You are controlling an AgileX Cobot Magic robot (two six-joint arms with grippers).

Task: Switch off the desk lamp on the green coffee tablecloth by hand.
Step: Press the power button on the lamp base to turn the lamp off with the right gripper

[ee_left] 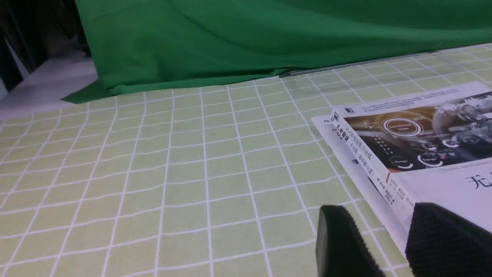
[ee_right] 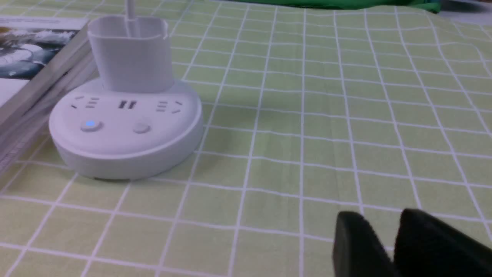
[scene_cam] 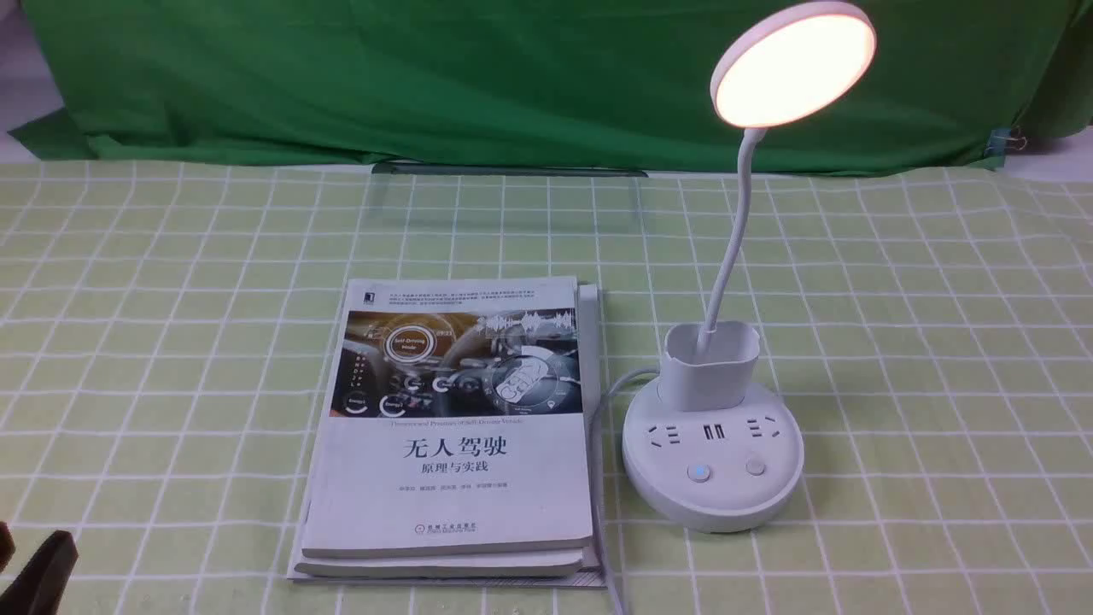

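Observation:
The desk lamp stands on the green coffee tablecloth (scene_cam: 897, 342), right of centre. Its disc head (scene_cam: 794, 64) glows, above a bendy neck (scene_cam: 726, 256), cup holder (scene_cam: 710, 367) and round base (scene_cam: 713, 478). The left button (scene_cam: 699, 472) is lit blue and the right button (scene_cam: 755, 466) is unlit. The right wrist view shows the base (ee_right: 127, 134) and the blue-lit button (ee_right: 90, 124). My right gripper (ee_right: 380, 215) is low over the cloth, well apart from the base, with a narrow gap between its fingers and nothing in it. My left gripper (ee_left: 376, 209) is open and empty beside the books, and shows at the front view's lower left corner (scene_cam: 34, 568).
A stack of books (scene_cam: 452, 427) lies just left of the lamp base and also shows in the left wrist view (ee_left: 423, 146). The lamp's white cord (scene_cam: 598, 444) runs between books and base. A plain dark green backdrop cloth (scene_cam: 427, 77) hangs at the back.

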